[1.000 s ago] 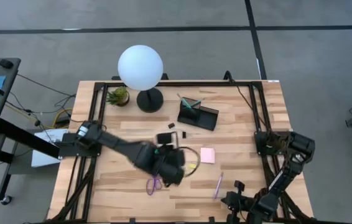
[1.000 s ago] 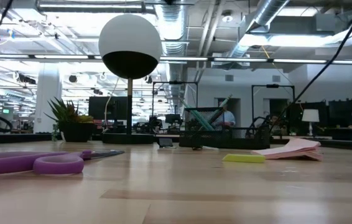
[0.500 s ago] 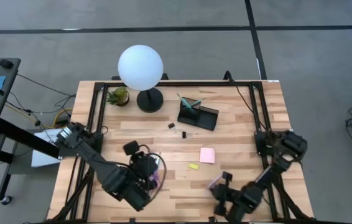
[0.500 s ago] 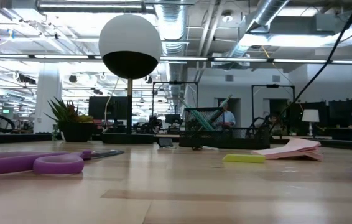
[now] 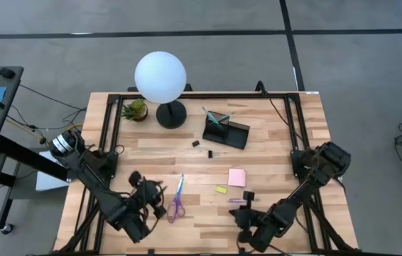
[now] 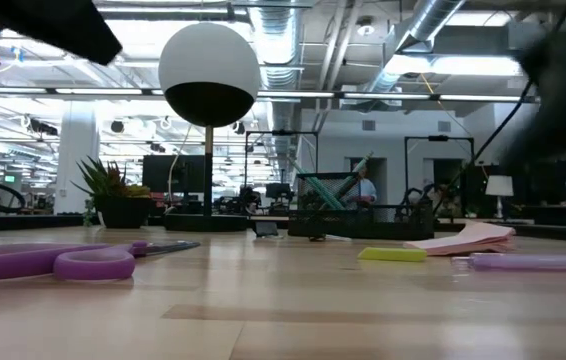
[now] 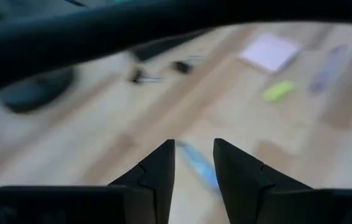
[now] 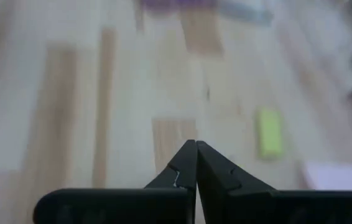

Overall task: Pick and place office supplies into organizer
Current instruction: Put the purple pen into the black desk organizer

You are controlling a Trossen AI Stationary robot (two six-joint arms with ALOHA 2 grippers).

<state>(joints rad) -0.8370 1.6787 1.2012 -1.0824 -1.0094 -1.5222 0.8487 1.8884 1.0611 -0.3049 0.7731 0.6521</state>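
Wooden bench carries scattered supplies. Black organizer at far centre, teal pens standing in it. Purple scissors near-left of centre, just right of left pincer; its fingers apart, nothing between. Pink sticky pad and yellow piece mid-bench; pink-purple pen just beyond right pincer, fingers together, empty. Two black clips near organizer.

Left pincer hangs empty, fingers parted, just left of the scissors; right pincer closed, front-right.
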